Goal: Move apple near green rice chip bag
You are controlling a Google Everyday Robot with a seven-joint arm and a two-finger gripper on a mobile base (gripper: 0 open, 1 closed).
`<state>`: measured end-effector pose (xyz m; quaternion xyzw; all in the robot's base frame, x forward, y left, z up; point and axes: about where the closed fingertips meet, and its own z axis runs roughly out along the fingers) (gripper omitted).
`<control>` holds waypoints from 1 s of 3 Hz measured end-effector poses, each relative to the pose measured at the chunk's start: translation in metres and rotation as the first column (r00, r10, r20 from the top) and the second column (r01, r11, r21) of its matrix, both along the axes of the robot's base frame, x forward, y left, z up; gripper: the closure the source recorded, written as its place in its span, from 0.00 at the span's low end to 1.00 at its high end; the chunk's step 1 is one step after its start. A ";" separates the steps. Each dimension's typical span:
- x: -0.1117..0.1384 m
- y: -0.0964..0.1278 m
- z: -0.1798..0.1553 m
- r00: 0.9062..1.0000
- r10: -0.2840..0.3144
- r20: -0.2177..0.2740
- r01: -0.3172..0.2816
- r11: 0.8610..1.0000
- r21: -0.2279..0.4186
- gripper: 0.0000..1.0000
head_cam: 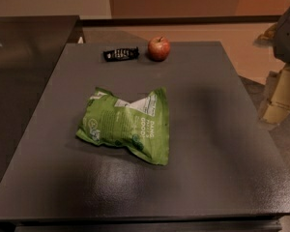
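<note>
Camera view: the tool [282, 96], pale beige, hangs at the right edge beyond the matte dark-grey counter [222, 144], touching nothing on it; released or clenched cannot be told. The apple [159, 48], round and red-yellow, sits at the far edge beside a black wrapper [121, 54]. It is well apart from the crinkled green rice chip bag [125, 124] lying mid-counter.

Item one: the gripper [282, 96] sits at the right edge, off the right side of the table [222, 144], and the frame cuts it off. Item two: I cannot read the lettering on the green rice chip bag [128, 124] or on the black wrapper [121, 54]. Item three: the dark surface [19, 71] on the left runs out of frame.
</note>
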<state>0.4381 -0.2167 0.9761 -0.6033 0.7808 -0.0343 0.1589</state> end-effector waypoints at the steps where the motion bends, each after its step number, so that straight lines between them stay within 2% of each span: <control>1: 0.000 0.000 0.000 1.000 0.000 0.000 0.000 1.000 0.000 0.00; 2: 0.023 0.010 0.002 1.000 0.002 0.021 -0.003 0.999 0.053 0.00; 3: 0.058 0.026 -0.002 0.999 0.014 0.037 -0.018 0.994 0.108 0.00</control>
